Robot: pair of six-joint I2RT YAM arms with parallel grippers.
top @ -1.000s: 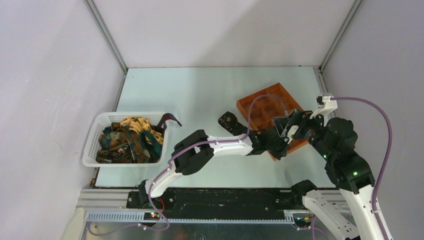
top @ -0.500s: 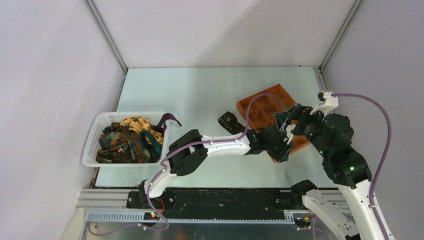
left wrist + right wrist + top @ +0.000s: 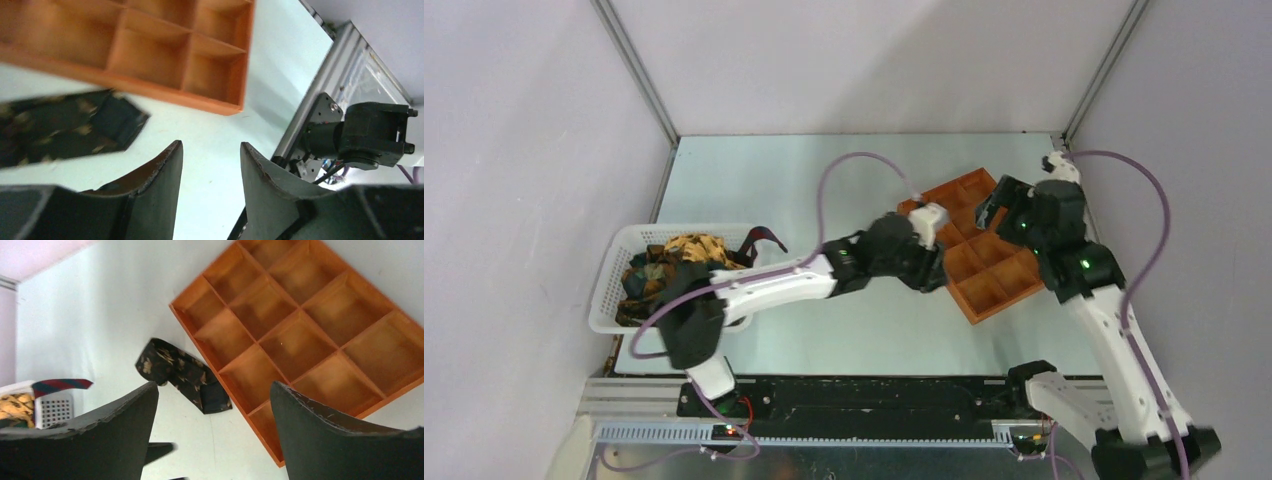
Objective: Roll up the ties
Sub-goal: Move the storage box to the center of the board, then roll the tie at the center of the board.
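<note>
Left arm raised over folded tie, left gripper spread empty, right gripper spread above orange tray

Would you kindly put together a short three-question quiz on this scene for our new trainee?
1. True or false: the compartments of the orange tray that show in the right wrist view are all empty.
2. The dark printed tie lies: A) inside a compartment; B) on the table beside the tray; C) draped over the tray's rim.
3. What do the left jaws and the right jaws hold?

Key: 1 true; 2 B; 3 nothing, both pairs stand open.
</note>
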